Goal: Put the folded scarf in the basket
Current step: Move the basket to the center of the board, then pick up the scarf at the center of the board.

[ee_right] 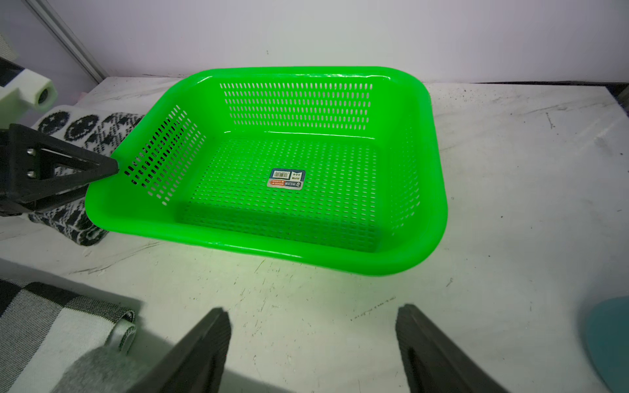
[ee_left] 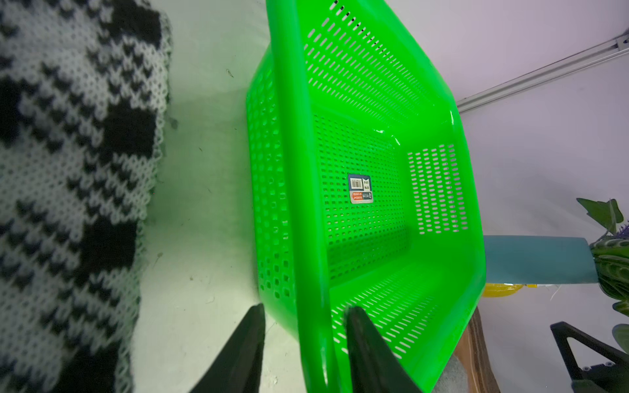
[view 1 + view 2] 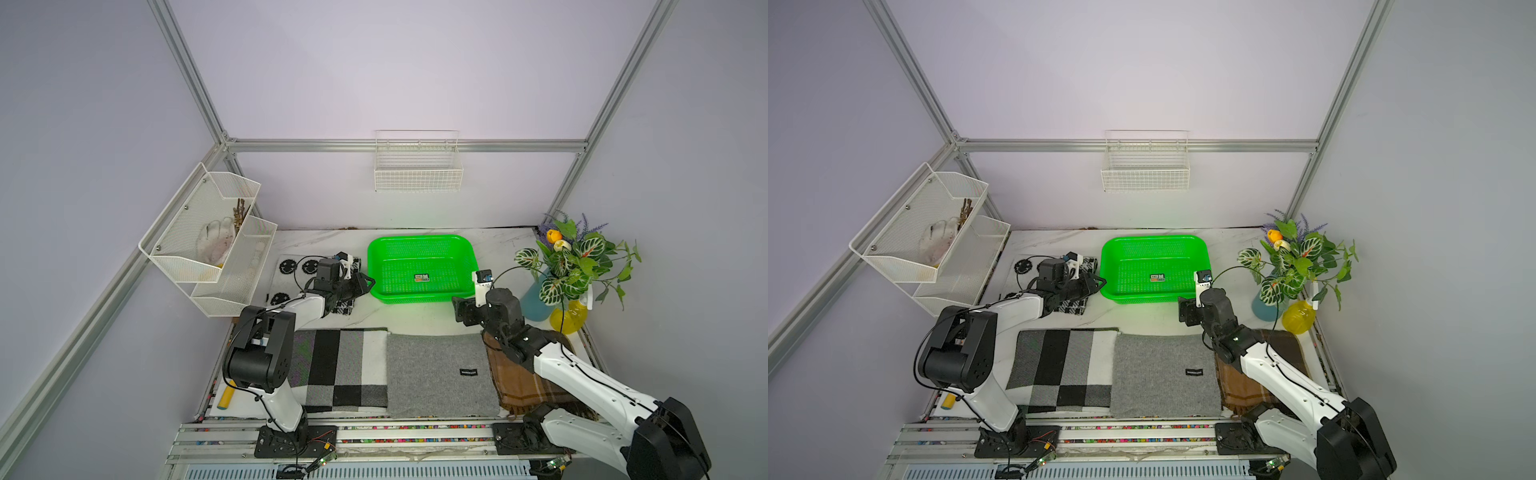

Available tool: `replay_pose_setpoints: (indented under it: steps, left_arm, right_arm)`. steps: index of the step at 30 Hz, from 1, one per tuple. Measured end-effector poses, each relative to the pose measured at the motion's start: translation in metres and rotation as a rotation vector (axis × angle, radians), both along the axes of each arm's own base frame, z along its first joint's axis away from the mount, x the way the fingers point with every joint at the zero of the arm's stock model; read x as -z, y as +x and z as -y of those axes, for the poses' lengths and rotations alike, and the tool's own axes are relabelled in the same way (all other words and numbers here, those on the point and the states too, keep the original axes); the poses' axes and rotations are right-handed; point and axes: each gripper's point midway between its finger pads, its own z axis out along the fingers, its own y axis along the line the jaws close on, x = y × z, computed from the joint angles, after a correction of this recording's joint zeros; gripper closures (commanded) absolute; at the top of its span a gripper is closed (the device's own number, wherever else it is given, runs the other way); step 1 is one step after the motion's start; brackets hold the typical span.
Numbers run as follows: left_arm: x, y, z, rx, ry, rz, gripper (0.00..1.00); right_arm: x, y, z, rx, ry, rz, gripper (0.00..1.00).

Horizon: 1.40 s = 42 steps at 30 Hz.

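**Since neither arm holds cloth, next move is a pick**

As it sits now, left gripper (image 2: 304, 311) has its jaws parted either side of the left rim of the bright green perforated plastic basket (image 3: 419, 238): one finger inside, one outside, not visibly clamped. Opposite, right gripper (image 1: 313, 311) is spread wide and empty, hovering over the white marble-look table (image 1: 510, 170) just in front of the basket's near right corner. Basket holds nothing but its label; its long axis runs left-right.

Task thing, my read: the grey folded knit scarf with a small black label (image 3: 440, 374), flat at the front centre, between a black-grey-white check folded scarf (image 3: 345, 370) and a brown plaid folded scarf (image 3: 513, 386). Can't be sure which is meant. A black-and-white houndstooth knit scarf (image 2: 75, 170) also lies just left of the basket, under the left arm.

Key relation: grey scarf lies behind the right gripper, toward the robot, with the basket straight ahead. Right gripper is nearer; its arm passes over the scarf's far right corner. Likely call: right backs up, pinches the far edge, carries forward over the near rim. Risk: fold opens on lift.
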Motion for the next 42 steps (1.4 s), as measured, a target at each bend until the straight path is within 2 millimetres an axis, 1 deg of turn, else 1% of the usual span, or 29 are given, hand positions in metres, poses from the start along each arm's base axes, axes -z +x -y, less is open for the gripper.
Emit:
replay_pose_setpoints:
  steps: [3,5,6,8,10,12,14,16,18,20,24,26,28,33,36,39,42]
  left_arm:
    - [-0.01,-0.002,-0.003,-0.003,0.019,0.021,0.49]
    - [-0.019,-0.005,-0.006,-0.011,0.033,0.04,0.46]
    - [-0.023,-0.008,-0.009,-0.019,0.044,0.052,0.45]
    - [-0.029,-0.02,-0.017,-0.04,0.071,0.063,0.43]
    - [-0.037,-0.042,-0.026,-0.064,0.092,0.075,0.42]
    - [-0.052,-0.068,-0.035,-0.086,0.099,0.109,0.42]
    - [-0.066,-0.095,-0.039,-0.1,0.103,0.155,0.43]
    - [-0.077,-0.118,-0.031,-0.08,0.109,0.189,0.43]
    - [-0.084,-0.137,-0.015,-0.023,0.096,0.215,0.42]
    - [-0.078,-0.153,-0.001,0.028,0.073,0.204,0.43]
    - [-0.036,-0.185,0.02,0.112,0.078,0.091,0.42]
    - [-0.019,-0.202,0.031,0.161,0.091,0.037,0.41]
    - [-0.008,-0.215,0.04,0.2,0.107,0.011,0.4]
    - [0.011,-0.233,0.05,0.247,0.138,-0.022,0.4]
    - [0.023,-0.238,0.054,0.253,0.148,-0.045,0.4]
    - [0.039,-0.243,0.064,0.279,0.168,-0.084,0.4]
    - [0.05,-0.25,0.075,0.306,0.167,-0.11,0.4]
  right_arm:
    - [-0.002,-0.005,0.002,0.006,0.011,-0.014,0.2]
    - [-0.003,-0.01,0.003,0.005,0.019,-0.025,0.2]
    - [-0.004,-0.014,0.003,0.004,0.027,-0.035,0.2]
    - [-0.005,-0.021,0.005,0.002,0.043,-0.058,0.2]
    - [-0.006,-0.031,0.005,-0.009,0.071,-0.083,0.22]
    - [-0.005,-0.04,0.002,-0.026,0.102,-0.114,0.23]
    - [0.003,-0.048,0.0,-0.034,0.12,-0.164,0.23]
    - [0.017,-0.056,-0.004,-0.041,0.122,-0.226,0.24]
    - [0.033,-0.063,-0.007,-0.037,0.119,-0.293,0.25]
    - [0.05,-0.069,-0.009,-0.023,0.11,-0.36,0.24]
    - [0.078,-0.079,-0.001,0.031,0.062,-0.471,0.23]
    - [0.085,-0.084,0.003,0.059,0.049,-0.501,0.22]
    - [0.088,-0.09,0.006,0.076,0.047,-0.518,0.22]
    - [0.086,-0.1,0.008,0.088,0.09,-0.51,0.22]
    - [0.097,-0.106,0.011,0.096,0.092,-0.532,0.22]
    - [0.111,-0.114,0.015,0.104,0.08,-0.566,0.22]
    - [0.116,-0.117,0.015,0.1,0.085,-0.567,0.22]
